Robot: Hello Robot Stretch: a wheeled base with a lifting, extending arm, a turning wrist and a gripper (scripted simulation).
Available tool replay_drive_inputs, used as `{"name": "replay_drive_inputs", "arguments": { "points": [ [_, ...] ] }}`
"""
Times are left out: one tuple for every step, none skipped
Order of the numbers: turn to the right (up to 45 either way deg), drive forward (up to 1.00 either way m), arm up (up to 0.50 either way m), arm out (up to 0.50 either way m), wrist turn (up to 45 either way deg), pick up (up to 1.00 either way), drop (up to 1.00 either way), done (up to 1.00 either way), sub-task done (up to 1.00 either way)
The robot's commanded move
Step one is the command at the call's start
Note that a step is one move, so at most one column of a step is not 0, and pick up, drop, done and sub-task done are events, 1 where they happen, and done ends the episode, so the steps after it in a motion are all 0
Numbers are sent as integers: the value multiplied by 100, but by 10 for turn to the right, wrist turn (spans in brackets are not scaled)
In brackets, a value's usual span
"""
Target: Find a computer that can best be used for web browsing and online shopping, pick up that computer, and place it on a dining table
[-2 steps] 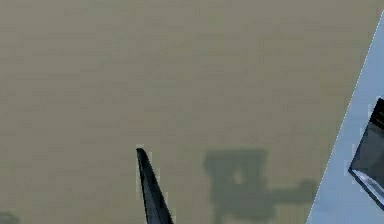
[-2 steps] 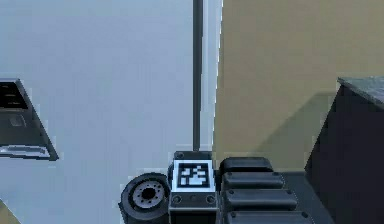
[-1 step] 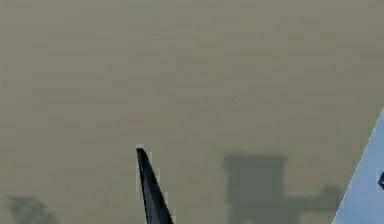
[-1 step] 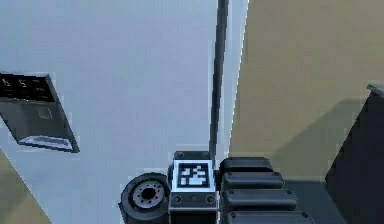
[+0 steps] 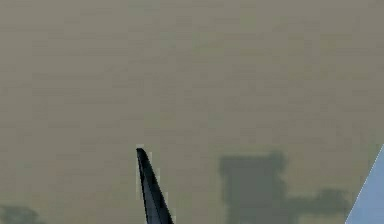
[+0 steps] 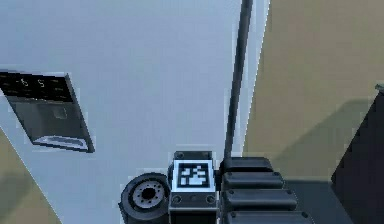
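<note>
Forward view: a plain tan wall [image 5: 190, 80] spans the frame. At 6 o'clock, just left of centre, a narrow dark pointed shape [image 5: 152, 195] rises from the bottom edge; I cannot tell what it is. In the 5 o'clock corner there is a pale blue-white sliver [image 5: 372, 200], cut off by the frame.

Arm side view: a broad pale flat surface [image 6: 150, 60] runs from 9 o'clock to past 12. Whether it is a door or an appliance face cannot be told. On it at 9 o'clock sits a dark-framed panel [image 6: 45, 110], black strip above and grey field below. A thin dark upright bar [image 6: 240, 80] runs along the surface's right edge at 12 to 1 o'clock. Beyond it is more tan wall [image 6: 310, 90]. A dark bulk [image 6: 362, 165] stands at 4 o'clock, cut off by the frame.

At 6 o'clock lies the arm [image 6: 255, 190] in black stacked blocks. One white marker square [image 6: 195, 175] sits just left of it, and left of that the gripper [image 6: 145, 198] shows as a dark round body. The pale surface stands directly behind all three.

Claw state: cannot tell. Load: cannot tell, far end not made out.

Computer location: cannot tell.
</note>
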Motion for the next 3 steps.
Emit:
{"name": "replay_drive_inputs", "arguments": {
  "points": [
    [-30,0,0,0,0,0,0,0,0],
    [30,0,0,0,0,0,0,0,0],
    [-90,0,0,0,0,0,0,0,0]
  ]
}}
